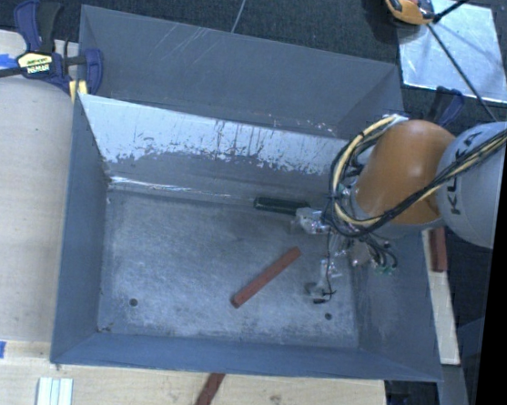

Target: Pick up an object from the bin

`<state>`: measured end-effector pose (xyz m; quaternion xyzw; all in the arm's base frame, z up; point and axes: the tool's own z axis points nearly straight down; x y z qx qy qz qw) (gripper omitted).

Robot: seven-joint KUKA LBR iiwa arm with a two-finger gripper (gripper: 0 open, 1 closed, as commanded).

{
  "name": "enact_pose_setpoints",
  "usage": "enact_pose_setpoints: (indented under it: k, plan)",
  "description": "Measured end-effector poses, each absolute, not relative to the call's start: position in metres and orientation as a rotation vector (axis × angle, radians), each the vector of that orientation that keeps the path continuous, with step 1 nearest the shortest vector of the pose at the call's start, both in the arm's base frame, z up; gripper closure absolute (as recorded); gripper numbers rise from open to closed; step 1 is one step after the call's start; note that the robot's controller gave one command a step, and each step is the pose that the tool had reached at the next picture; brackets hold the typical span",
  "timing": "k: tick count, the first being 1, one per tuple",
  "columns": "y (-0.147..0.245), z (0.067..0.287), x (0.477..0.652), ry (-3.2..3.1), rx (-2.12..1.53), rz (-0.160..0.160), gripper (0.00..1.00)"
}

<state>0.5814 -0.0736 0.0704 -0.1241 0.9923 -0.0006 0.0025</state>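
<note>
1. Roughly at the right end of the bin (197, 135), the claw (320, 292) hangs low over the floor, under the arm's orange cover (404, 174) and looped cables (354, 168); whether it is released or clenched I cannot tell
2. Nearest to it is a brown stick (265, 277), flat and aslant on the floor just left of the claw, its upper end toward the claw and seemingly apart from it
3. A black rod (280, 206) lies along the foot of the back wall, its right end hidden by the wrist
4. One dark speck (328, 316) sits just beside the claw; another (134, 302) lies well apart, at front left
5. The sloping right wall rises close beside the claw
</note>
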Motion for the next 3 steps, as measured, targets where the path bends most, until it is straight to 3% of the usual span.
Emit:
enact_pose_setpoints:
  k: [1,2,3]
  plan:
    - [-0.012,0.071,0.577,2.993,-0.946,0.001,1.0]
    - [-0.012,0.071,0.577,2.993,-0.946,0.001,1.0]
    - [0.023,0.206,0.579,2.967,-1.021,0.0,1.0]
